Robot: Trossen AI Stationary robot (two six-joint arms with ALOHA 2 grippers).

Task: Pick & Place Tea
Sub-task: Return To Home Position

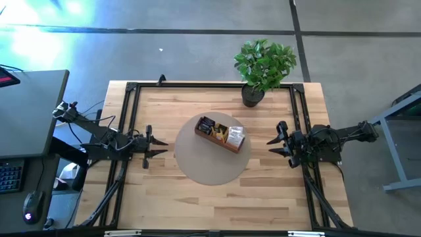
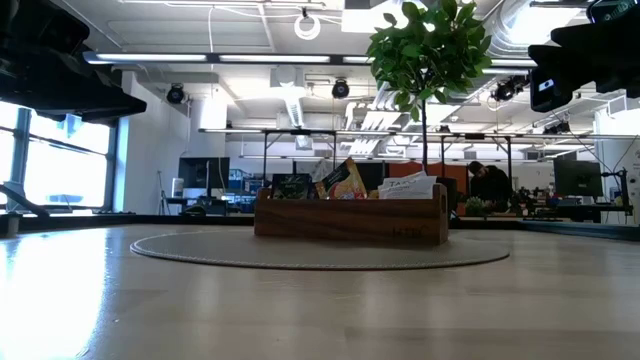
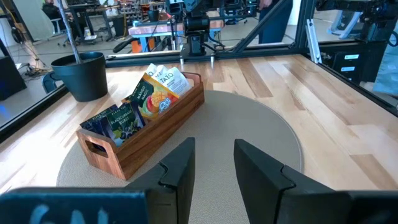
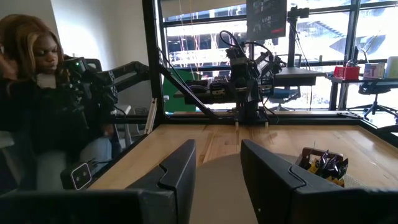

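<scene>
Resting at opposite sides of the surface, our left arm (image 1: 105,136) and right arm (image 1: 329,138) leave the tea (image 1: 222,133) alone.
Both jaws gape, holding nothing; the sachets stand in the wooden tray (image 2: 350,222) on the round mat (image 1: 210,168), so we judge the sorting done.

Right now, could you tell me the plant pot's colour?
The pot is nearly black; the left wrist view shows it best.

Ahead of the dark left gripper (image 3: 214,146), a brown tray (image 3: 158,132) holds black tea bags (image 3: 115,122) nearest, orange tea bags (image 3: 152,99) midway, white tea bags (image 3: 171,79) farthest, on a beige mat (image 3: 261,134).
</scene>
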